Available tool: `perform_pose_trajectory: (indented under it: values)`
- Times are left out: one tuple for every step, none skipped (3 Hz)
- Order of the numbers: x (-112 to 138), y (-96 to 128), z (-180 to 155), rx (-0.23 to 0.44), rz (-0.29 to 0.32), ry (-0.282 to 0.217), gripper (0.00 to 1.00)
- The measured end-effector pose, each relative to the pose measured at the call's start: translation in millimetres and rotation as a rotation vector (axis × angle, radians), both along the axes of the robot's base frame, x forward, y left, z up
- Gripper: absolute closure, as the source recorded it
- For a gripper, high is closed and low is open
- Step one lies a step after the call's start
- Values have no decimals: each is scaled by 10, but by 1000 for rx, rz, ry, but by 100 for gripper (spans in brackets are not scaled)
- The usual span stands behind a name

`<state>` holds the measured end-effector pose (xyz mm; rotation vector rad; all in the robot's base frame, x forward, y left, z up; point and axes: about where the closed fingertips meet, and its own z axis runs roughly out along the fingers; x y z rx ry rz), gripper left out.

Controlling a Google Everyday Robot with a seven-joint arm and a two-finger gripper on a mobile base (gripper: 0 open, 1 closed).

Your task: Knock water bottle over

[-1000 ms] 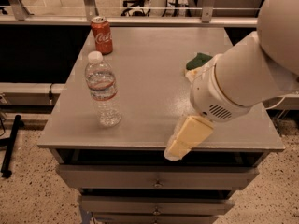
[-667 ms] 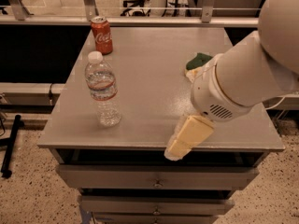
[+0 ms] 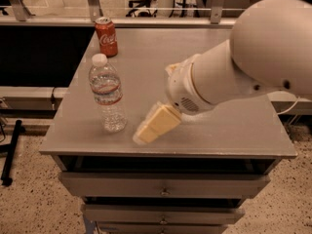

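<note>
Gripper [image 3: 142, 135], centre, hung over the table, fingers wide open, empty. Bottle [image 3: 108, 97] stood upright just left of it, apart. Can [image 3: 106, 37] stood upper left.

The arm [image 3: 253, 57] runs off the right edge and hides part of the table [image 3: 73, 130]; the gripper [image 3: 152, 126] (near the bottle [image 3: 108, 99], over the table's front) shows plainly.
</note>
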<state>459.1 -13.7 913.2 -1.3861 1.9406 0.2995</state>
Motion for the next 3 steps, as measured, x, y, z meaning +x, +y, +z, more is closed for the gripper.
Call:
perform_pose_trajectory:
  values:
    - [292, 336, -6, 141, 3, -35, 0]
    - [429, 583, -27, 271, 6, -39, 0]
    - [483, 851, -109, 423, 11, -19, 2]
